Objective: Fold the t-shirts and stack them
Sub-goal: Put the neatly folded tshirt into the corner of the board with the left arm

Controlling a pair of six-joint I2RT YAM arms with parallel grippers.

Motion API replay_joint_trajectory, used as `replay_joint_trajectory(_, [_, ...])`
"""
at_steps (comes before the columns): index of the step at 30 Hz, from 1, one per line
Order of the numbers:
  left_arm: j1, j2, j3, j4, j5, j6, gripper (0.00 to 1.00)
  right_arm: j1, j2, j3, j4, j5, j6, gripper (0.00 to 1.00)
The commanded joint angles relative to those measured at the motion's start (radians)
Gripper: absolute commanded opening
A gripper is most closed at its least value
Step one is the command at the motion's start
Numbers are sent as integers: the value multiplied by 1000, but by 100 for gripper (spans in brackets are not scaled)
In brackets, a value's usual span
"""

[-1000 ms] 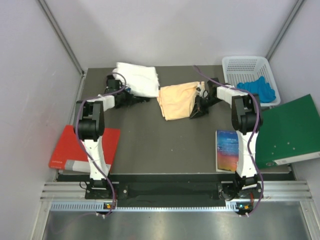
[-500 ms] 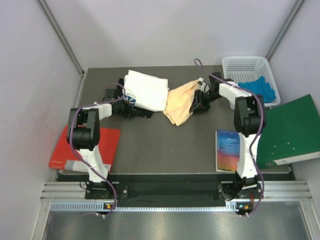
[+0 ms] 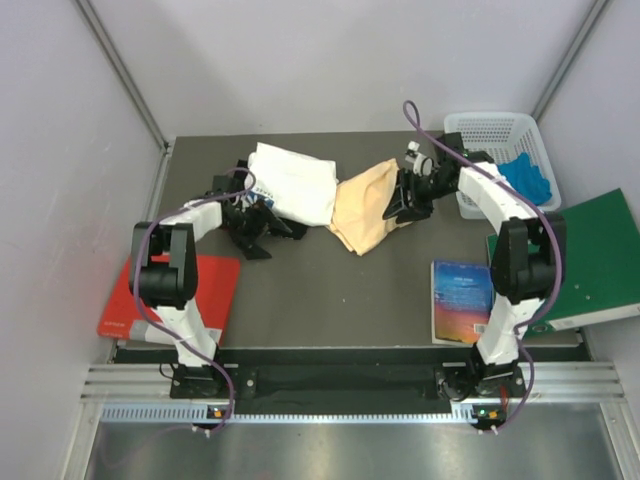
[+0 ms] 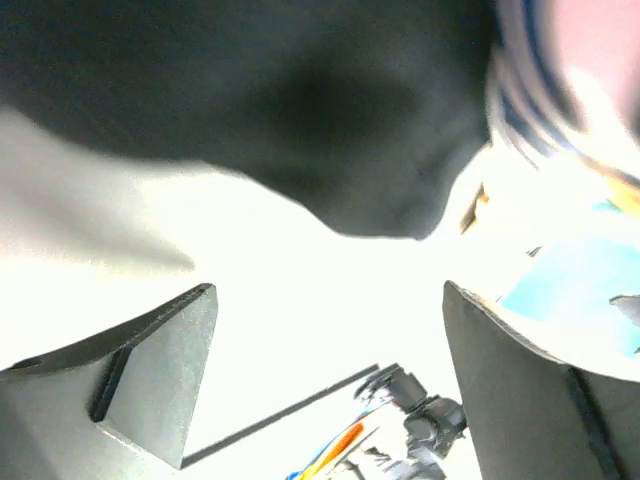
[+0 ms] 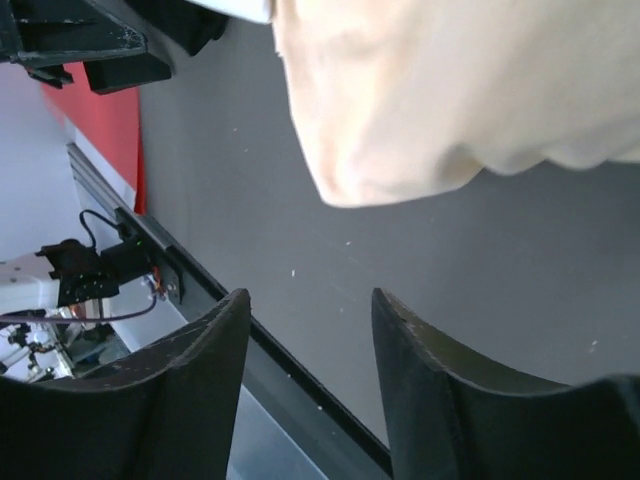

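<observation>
Dark table (image 3: 320,290); left gripper (image 4: 328,292) by white t-shirt (image 3: 295,182), right gripper (image 5: 310,300) by peach t-shirt (image 5: 430,90), both agape, empty.

Place: you work in a robot test lab.
Walls: plain pale panels (image 3: 330,60) close you in at 9, 12 and 3 o'clock.
Rail: a metal rail (image 3: 340,385) at 6 o'clock holds the left arm (image 3: 165,280) and the right arm (image 3: 515,290).

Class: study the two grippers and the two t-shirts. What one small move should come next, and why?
Probably move the left gripper to the white t-shirt at its nearest edge and close, to straighten it. Both it and the right gripper stand open, holding nothing; the peach shirt lies against the white t-shirt, both roughly folded.
</observation>
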Motion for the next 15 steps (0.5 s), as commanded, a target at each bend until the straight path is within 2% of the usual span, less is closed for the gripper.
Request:
replay_joint_trajectory(1, [-13, -123, 129, -150, 2, 189, 99, 10, -139, -79, 39, -10, 10, 54])
replay_joint_trajectory(7, [2, -106, 326, -112, -53, 248, 99, 13, -62, -10, 105, -2, 36, 56])
replay_joint_trajectory(15, [96, 100, 600, -153, -134, 278, 99, 13, 111, 177, 148, 10, 57, 57])
